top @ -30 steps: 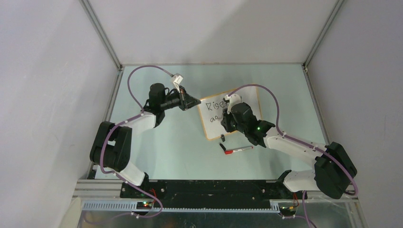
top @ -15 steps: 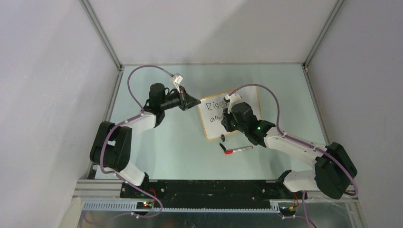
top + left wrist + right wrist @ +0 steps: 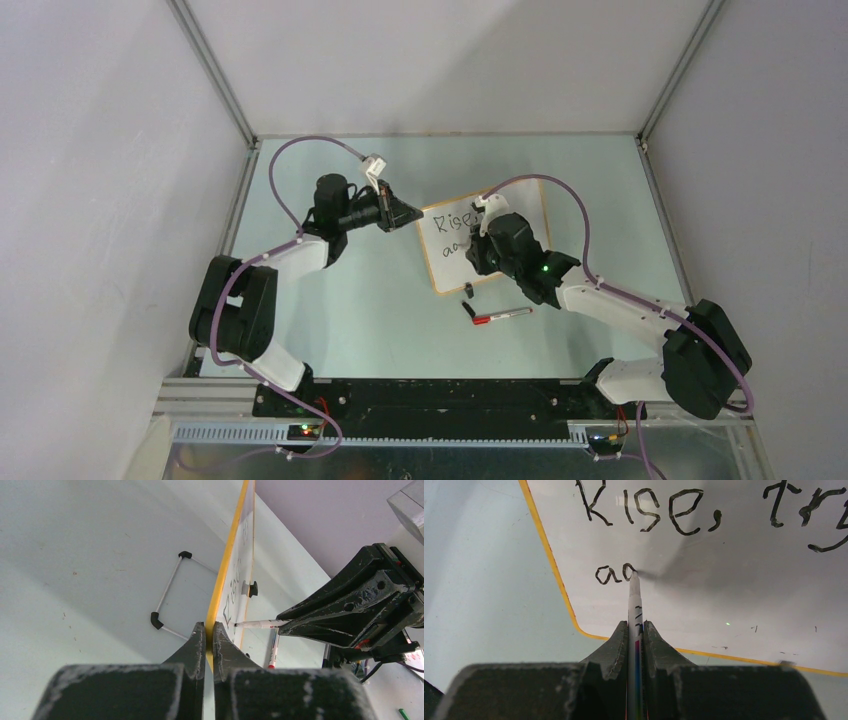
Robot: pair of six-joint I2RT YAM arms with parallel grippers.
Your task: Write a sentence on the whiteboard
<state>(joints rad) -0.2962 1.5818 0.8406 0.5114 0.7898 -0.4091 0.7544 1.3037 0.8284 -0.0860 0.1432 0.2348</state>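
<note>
Whiteboard clamped at its left edge; marker tip set on the second line.

A smooth pale-green table [image 3: 330,300] is enclosed by plain grey walls [image 3: 100,150]. The whiteboard [image 3: 445,270], glossy white with a thin orange frame and rounded corners, is placed centre-far. Its left frame edge is pinched between the closed jaws of the left gripper [image 3: 210,627]. A slim marker [image 3: 634,595] is gripped by the right gripper [image 3: 635,625], its tip touching the sentence [image 3: 649,512] at "aa".
</note>
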